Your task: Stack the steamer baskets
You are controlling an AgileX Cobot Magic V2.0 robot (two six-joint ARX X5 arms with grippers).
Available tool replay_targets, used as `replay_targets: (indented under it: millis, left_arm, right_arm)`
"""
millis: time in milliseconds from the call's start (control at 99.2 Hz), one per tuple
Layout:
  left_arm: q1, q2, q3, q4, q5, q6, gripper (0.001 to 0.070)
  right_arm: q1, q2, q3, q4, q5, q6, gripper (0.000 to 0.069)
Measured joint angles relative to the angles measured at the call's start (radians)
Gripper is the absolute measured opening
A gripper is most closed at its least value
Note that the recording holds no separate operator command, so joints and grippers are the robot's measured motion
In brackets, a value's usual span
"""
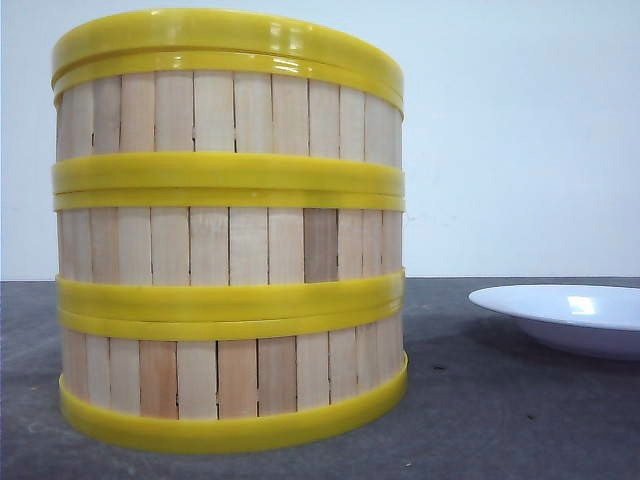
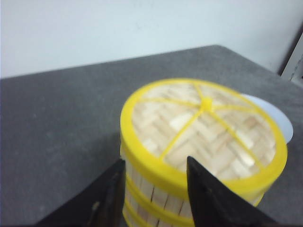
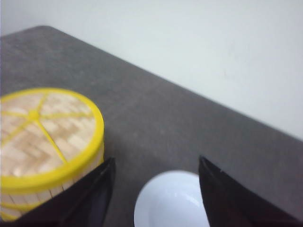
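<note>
While three steamer baskets (image 1: 230, 230) sit stacked w/ lid (image 2: 203, 127) on, both tools (image 2: 154, 182) (image 3: 156, 182) hang apart, plate (image 1: 570, 318) bare.

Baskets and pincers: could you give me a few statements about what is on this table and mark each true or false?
1. Three baskets stand in one stack. True.
2. The plate sits on top of the stack. False: it lies on the table to the stack's right.
3. The left pincer is shut on the top rim. False: its fingers stand apart, above the rim, gripping nothing.
4. The right pincer is open and empty. True.
5. A lid with yellow spokes tops the stack. True.
</note>
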State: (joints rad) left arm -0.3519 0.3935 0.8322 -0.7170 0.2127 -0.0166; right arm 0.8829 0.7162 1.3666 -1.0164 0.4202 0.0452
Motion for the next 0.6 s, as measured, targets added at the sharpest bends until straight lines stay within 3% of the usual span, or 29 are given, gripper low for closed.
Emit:
replay_targets:
  millis: [262,534,605]
  left_arm:
    - [0.000,-0.052,-0.074,-0.016,0.000,0.002,0.0235]
    - [0.000,-0.052,-0.074,-0.006,0.000,0.001,0.0235]
    - [0.000,-0.052,-0.074,-0.004,0.000,0.001,0.0230]
  right_arm:
    - [0.000,-0.220,-0.332,0.026,0.003,0.104,0.0340]
    - [0.000,-0.230,-0.356,0.059,0.002,0.146,0.0338]
    - [0.000,-0.230,-0.356,0.073,0.003,0.148,0.0288]
